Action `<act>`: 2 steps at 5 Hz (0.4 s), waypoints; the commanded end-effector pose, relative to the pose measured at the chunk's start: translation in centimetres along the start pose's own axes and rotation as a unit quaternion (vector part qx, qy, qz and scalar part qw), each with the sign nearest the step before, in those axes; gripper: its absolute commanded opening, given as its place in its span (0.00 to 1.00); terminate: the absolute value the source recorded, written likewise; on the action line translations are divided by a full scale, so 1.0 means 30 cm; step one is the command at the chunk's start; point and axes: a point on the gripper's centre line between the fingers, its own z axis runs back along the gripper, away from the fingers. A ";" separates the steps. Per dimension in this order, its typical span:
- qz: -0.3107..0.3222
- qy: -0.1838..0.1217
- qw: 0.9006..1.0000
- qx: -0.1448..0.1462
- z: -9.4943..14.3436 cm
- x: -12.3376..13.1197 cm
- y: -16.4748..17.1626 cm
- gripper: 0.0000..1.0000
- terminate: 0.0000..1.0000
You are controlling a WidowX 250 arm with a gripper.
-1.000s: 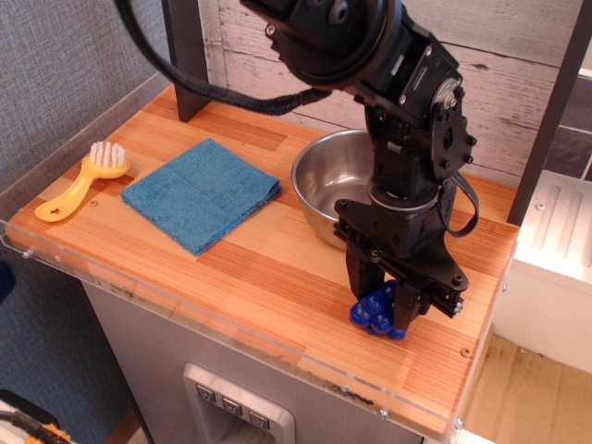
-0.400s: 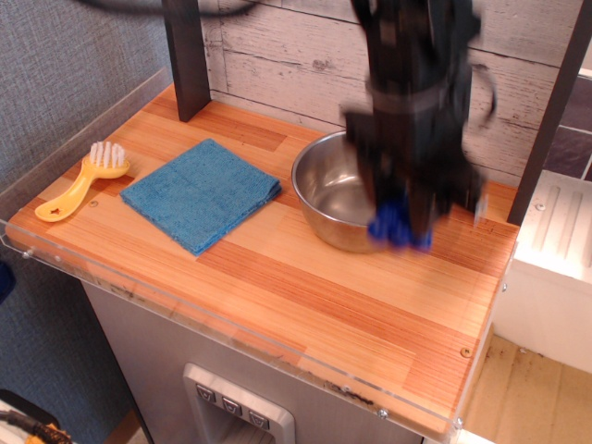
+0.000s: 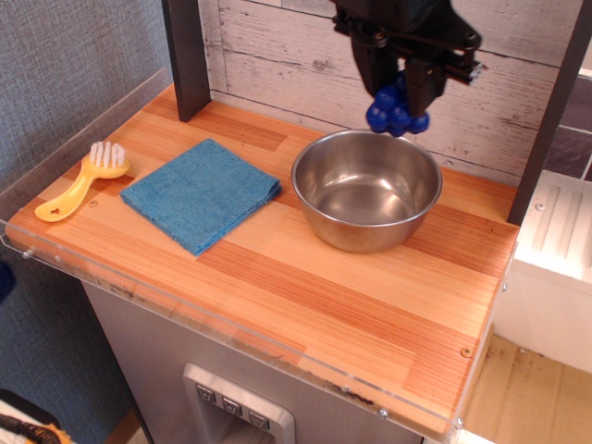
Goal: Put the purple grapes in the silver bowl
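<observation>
The observation.image view shows the black robot gripper [image 3: 400, 81] raised to the top of the frame, above the far rim of the round shiny stainless-steel bowl [image 3: 366, 228]. One second earlier the gripper was low over the front right part of the wooden slatted table top [image 3: 305, 296], with the cluster at table level. It has since risen and travelled back toward the whitewashed plank wall [image 3: 277, 55].

The small cluster of glossy deep-blue plastic grapes [image 3: 396, 109] hangs in the air between the gripper fingers [image 3: 377, 67], clear of the bowl and above its far rim. The fingers are clenched on the top of the cluster; the lower balls protrude beneath the fingertips.

The steel bowl stands upright on the table. Its interior shows only reflections and holds no object.

The arm enters from the top edge, and only the wrist section and fingers are visible, pointing down at a tilt.

The flat blue square cloth [image 3: 201, 192] lies left of the bowl, close to its rim. The yellow-handled brush with white bristles [image 3: 86, 178] lies further left, apart from the cloth.
</observation>
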 end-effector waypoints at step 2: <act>0.011 -0.005 1.000 -0.005 0.032 0.029 0.044 1.00 0.00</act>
